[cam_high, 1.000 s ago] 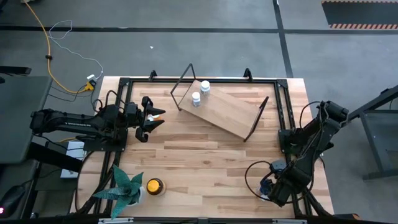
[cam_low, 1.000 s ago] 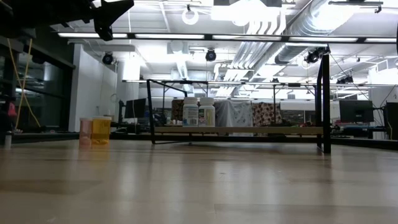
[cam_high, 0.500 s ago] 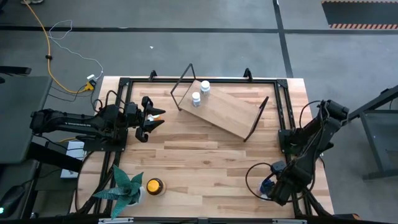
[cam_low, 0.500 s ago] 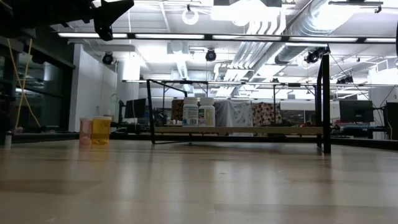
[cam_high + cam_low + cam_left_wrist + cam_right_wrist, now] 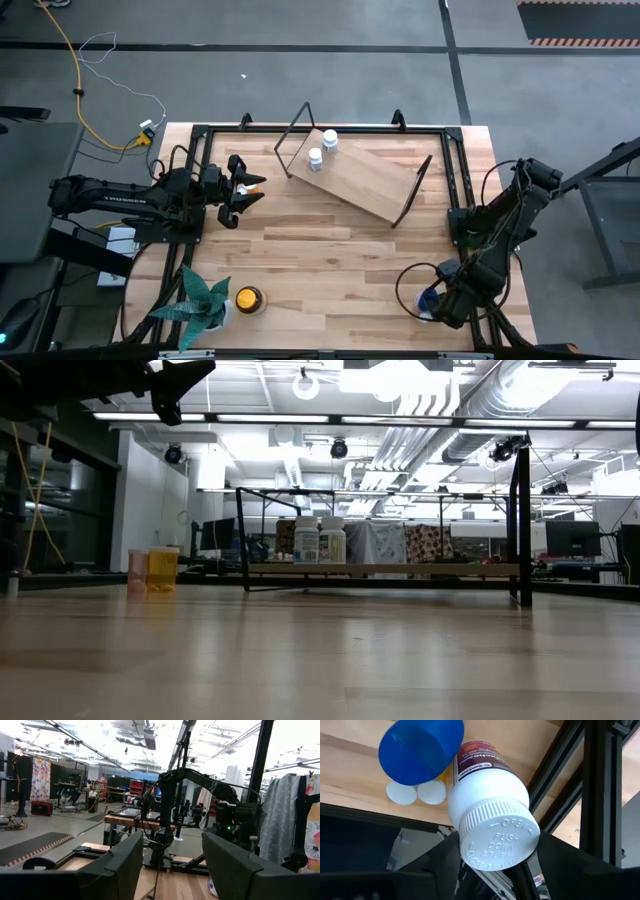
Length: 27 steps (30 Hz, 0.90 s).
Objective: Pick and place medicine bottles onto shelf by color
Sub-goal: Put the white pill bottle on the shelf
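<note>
Right gripper [image 5: 490, 865] is sitting at the table's near right corner, fingers closing around a white bottle [image 5: 487, 805]; two white bottles [image 5: 322, 150] are standing on the shelf [image 5: 370, 182]. Left gripper [image 5: 250, 192] is hovering half-open.

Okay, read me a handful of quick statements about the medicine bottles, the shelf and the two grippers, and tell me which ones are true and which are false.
1. Two white bottles stand on the shelf. True.
2. The shelf lies square to the table's edges. False: it sits at an angle, near the far edge.
3. The right gripper is at the table's near right corner, with a white-capped bottle between its fingers. True.
4. The left gripper is over the shelf. False: it hangs over the table's left side, apart from the shelf.
5. The amber bottle with the yellow cap is beside the plant. True.
</note>
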Motion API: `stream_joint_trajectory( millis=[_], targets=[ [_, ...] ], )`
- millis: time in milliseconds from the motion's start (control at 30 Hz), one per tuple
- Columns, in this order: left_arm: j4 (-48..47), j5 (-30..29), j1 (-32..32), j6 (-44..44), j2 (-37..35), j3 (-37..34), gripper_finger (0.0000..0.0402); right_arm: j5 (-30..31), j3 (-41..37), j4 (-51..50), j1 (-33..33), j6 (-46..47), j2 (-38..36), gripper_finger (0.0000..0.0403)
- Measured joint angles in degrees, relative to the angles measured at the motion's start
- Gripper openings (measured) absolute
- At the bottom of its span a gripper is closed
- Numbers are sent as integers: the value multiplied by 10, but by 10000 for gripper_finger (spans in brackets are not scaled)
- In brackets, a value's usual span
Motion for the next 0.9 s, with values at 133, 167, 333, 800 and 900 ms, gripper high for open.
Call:
stream_joint_trajectory(
  millis=[133,167,333,800,900],
  targets=[
    [0,0,0,0,0,0,193,-5,0,0,0,-12,0,217],
    [0,0,0,0,0,0,193,-5,0,0,0,-18,0,218],
    [0,0,0,0,0,0,193,-16,3,-1,0,-61,0,208],
    [0,-15,0,0,0,0,193,35,171,-114,-58,-191,0,202],
    [0,-15,0,0,0,0,193,65,221,-155,-72,-200,0,203]
  ],
)
